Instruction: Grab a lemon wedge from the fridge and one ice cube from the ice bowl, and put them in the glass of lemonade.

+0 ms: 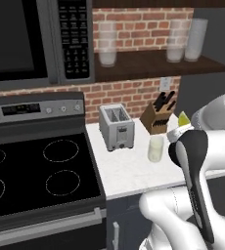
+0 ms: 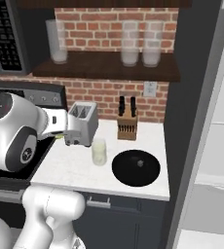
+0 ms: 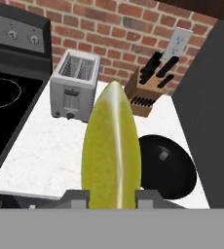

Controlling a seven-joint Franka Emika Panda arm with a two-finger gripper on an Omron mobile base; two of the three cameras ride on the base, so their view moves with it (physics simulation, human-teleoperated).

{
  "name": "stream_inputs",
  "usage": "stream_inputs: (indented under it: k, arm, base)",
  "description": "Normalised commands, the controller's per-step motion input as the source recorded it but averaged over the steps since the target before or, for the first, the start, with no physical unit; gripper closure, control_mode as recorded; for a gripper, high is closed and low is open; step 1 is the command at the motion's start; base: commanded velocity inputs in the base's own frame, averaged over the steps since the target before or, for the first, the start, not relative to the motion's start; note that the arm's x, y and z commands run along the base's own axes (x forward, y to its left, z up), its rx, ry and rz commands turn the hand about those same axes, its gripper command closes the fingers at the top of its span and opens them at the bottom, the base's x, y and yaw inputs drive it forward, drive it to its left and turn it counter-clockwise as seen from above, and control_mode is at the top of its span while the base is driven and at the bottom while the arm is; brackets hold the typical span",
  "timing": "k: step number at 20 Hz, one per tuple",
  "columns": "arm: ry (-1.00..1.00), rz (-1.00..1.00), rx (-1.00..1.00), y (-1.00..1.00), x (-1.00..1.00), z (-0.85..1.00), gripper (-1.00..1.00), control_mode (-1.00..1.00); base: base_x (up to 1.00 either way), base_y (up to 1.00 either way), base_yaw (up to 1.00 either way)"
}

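My gripper (image 3: 111, 197) is shut on the lemon wedge (image 3: 112, 151), a yellow-green slice that stands up between the two fingertips. In the left base view the lemon wedge (image 1: 183, 118) pokes up above the hand, over the counter to the right of the glass of lemonade (image 1: 156, 149). The glass of lemonade (image 2: 99, 151) stands on the white counter in front of the toaster. To its right lies the black ice bowl (image 2: 136, 168), also seen as the ice bowl (image 3: 170, 165) behind the wedge. The dark grey fridge (image 2: 182, 121) rises at the counter's right end.
A silver toaster (image 1: 116, 127) and a wooden knife block (image 1: 158, 116) stand at the back of the counter (image 1: 129, 171). The black stove (image 1: 36, 171) lies to the left. Frosted glasses (image 2: 129, 44) sit on the shelf above.
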Motion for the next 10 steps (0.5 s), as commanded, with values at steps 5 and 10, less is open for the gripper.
stream_inputs:
  k: [5, 10]
  arm:
    - [0.0, 0.0, 0.0, 0.0, 0.0, 0.0, 1.0, 1.0]
    - [0.0, 0.0, 0.0, 0.0, 0.0, 0.0, 1.0, 1.0]
  base:
    - [0.6, 0.0, 0.0]
    - [0.5, 0.0, 0.0]
